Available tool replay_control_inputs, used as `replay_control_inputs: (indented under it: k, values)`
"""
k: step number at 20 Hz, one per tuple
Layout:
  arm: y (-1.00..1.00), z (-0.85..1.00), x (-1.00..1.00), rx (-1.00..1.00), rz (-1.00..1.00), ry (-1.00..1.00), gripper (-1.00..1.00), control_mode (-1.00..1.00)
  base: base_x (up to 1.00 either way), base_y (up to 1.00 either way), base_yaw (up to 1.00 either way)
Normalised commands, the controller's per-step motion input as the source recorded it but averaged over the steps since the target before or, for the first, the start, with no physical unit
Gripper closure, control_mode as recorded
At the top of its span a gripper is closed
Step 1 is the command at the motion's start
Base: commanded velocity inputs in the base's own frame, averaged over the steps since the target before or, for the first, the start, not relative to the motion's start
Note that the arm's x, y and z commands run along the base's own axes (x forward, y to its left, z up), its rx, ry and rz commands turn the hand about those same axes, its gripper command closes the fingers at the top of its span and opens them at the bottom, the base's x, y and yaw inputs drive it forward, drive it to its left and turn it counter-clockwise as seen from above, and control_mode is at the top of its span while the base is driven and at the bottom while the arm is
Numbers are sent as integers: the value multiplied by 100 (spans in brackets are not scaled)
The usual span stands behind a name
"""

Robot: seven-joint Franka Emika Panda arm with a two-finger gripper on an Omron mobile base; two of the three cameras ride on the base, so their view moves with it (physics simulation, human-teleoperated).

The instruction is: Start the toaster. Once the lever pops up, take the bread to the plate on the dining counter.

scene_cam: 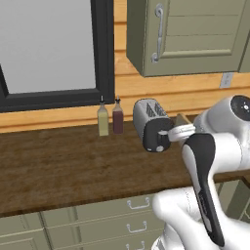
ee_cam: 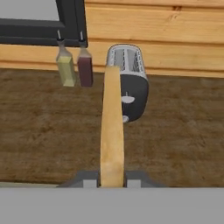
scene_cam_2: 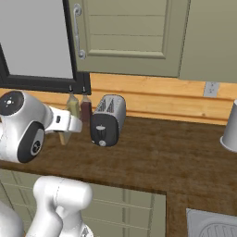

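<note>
- Bread (ee_cam: 112,131) is a tan slice seen edge-on in the hand view, clamped between the two finger tips of the gripper (ee_cam: 112,178), whose jaws stand narrow around its lower end.
- Beyond the slice, the toaster (ee_cam: 129,85) stands on the dark wooden worktop (ee_cam: 39,127); the slice is out of its slots and nearer the camera.
- On the toaster's black end panel sits the lever (ee_cam: 127,99), a small light-marked knob.
- Left of the toaster in that view, two slim bottles stand side by side: a yellow bottle (ee_cam: 65,65) and a dark red bottle (ee_cam: 84,65).
- From the left base view, the arm (scene_cam: 207,146) reaches in just right of the toaster (scene_cam: 152,124).
</note>
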Motion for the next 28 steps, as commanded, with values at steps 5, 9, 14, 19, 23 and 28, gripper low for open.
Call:
replay_control_inputs:
  k: [5, 9, 14, 19, 23, 28]
  values:
    - [-19, 28, -34, 0, 0, 1, 100, -100, 0, 0, 0]
    - [-10, 17, -37, 0, 0, 0, 100, -100, 0, 0, 0]
    - [0, 4, -32, 0, 0, 0, 100, -100, 0, 0, 0]
    - [4, 6, -8, 0, 0, 0, 100, -100, 0, 0, 0]
    - [0, 0, -9, 0, 0, 0, 100, 100, -5, 0, 0]
    - [0, 0, 0, 0, 0, 0, 100, 100, -43, 2, 2]
